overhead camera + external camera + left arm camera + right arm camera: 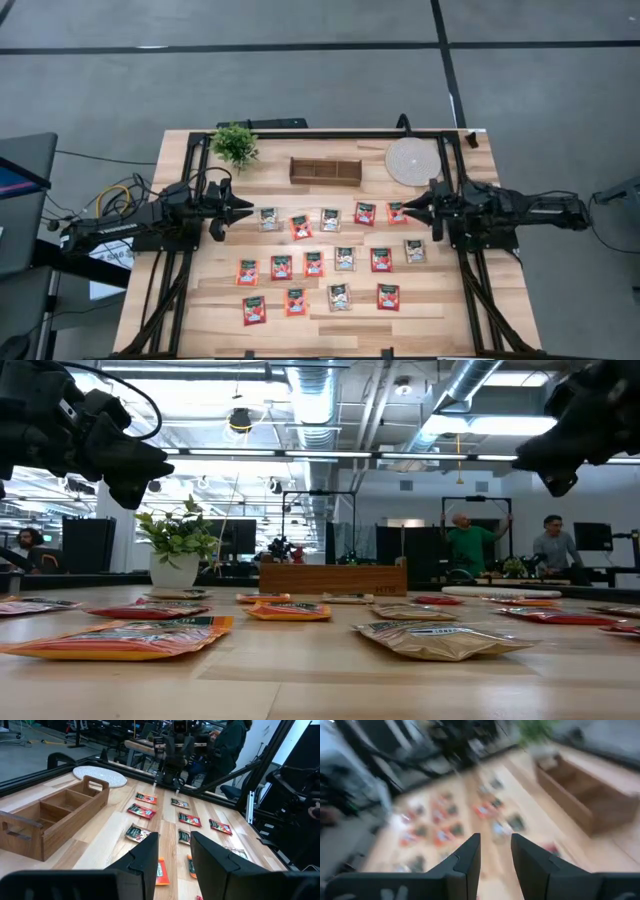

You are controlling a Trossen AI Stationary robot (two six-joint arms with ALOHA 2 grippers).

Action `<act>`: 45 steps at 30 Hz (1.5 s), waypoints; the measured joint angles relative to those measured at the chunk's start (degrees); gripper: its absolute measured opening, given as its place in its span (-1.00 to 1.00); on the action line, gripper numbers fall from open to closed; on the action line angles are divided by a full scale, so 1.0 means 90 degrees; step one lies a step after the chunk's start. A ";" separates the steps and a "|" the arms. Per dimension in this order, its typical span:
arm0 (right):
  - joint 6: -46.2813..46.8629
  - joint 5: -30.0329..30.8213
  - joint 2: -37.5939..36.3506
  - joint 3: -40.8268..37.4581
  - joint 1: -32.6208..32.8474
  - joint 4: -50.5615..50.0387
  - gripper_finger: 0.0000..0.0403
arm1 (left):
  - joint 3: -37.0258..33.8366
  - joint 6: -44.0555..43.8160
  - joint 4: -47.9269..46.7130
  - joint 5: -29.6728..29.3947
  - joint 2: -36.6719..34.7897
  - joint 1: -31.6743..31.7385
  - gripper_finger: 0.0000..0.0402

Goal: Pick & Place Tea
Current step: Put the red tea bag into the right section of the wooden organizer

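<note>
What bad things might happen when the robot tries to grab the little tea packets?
1. The tea sachets lie flat on the table, so fingers might slide over one instead of lifting it.
2. They sit close together in rows; reaching for one may nudge its neighbour.
3. The left gripper and right gripper both hang open near the top row, facing each other. If both go to the wooden tray together, they might bump.
</note>
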 joint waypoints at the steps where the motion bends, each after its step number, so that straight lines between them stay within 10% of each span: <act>1: 0.0001 0.0037 0.0305 0.0172 -0.0091 -0.0304 -0.49 | 0.0000 -0.0001 0.0001 0.0000 0.0002 0.0001 -0.47; 30: -0.1148 -0.0714 0.7836 0.3696 -0.2426 -0.1673 -0.47 | 0.0000 -0.0483 -0.0051 -0.0116 0.0002 0.0001 -0.47; 45: -0.1555 -0.0732 0.9773 0.4640 -0.2440 -0.1953 0.09 | 0.0000 -0.0481 -0.0110 -0.0109 0.0002 0.0001 -0.47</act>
